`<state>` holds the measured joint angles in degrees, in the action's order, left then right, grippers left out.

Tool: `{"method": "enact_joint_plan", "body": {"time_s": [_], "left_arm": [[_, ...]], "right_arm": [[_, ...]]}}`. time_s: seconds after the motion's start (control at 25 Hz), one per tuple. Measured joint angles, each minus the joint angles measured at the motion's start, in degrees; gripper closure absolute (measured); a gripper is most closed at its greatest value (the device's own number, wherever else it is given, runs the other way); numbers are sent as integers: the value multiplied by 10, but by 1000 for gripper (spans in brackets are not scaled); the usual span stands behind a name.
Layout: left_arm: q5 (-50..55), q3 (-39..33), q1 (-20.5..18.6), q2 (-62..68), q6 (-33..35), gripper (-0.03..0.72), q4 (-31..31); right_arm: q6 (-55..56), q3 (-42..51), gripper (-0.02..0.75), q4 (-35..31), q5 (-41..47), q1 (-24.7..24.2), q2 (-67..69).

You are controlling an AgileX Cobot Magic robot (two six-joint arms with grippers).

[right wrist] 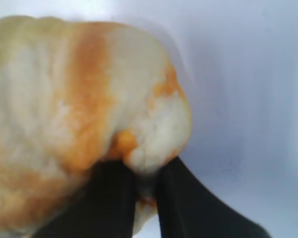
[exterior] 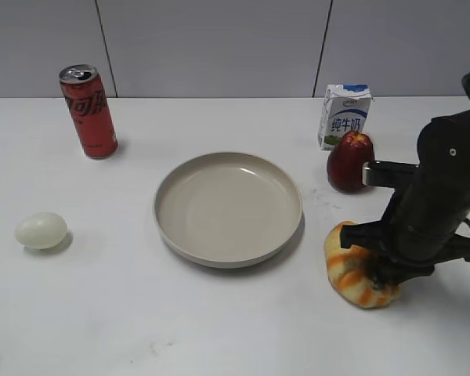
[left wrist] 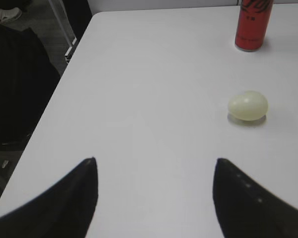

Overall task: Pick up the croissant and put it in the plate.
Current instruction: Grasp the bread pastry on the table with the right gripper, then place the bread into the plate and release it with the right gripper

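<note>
One end effector, the right [exterior: 376, 276], pinches the croissant [exterior: 352, 270]; the plate [exterior: 228, 208] lies just to its left.

The right end effector [exterior: 382, 270] covers the right part of the croissant [exterior: 352, 266], and its fingertips cannot be seen in the exterior view. In the right wrist view the croissant [right wrist: 79, 114] is blurred and cut off at the left edge. The can [left wrist: 252, 25] ahead of the left end effector [left wrist: 154, 171] is cropped at the top.
</note>
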<state>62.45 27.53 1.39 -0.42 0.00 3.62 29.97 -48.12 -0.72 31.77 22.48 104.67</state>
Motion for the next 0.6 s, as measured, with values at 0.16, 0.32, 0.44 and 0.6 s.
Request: {"method": "enact_joint_plan", "body": {"time_s": [0.16,0.32,0.44,0.6], "left_arm": [[0,0,0,0,0,139,0],[0,0,0,0,0,139,0],[0,0,0,0,0,139,0],[0,0,0,0,0,139,0]], "right_arm": [[-57,-13,672,7,40,-1,-68],[-125,-80,672,2,103,-1,-96],[-177,-148,672,-28,139,1,-92],[-222,-250,672,-61,168,21,-55]]}}
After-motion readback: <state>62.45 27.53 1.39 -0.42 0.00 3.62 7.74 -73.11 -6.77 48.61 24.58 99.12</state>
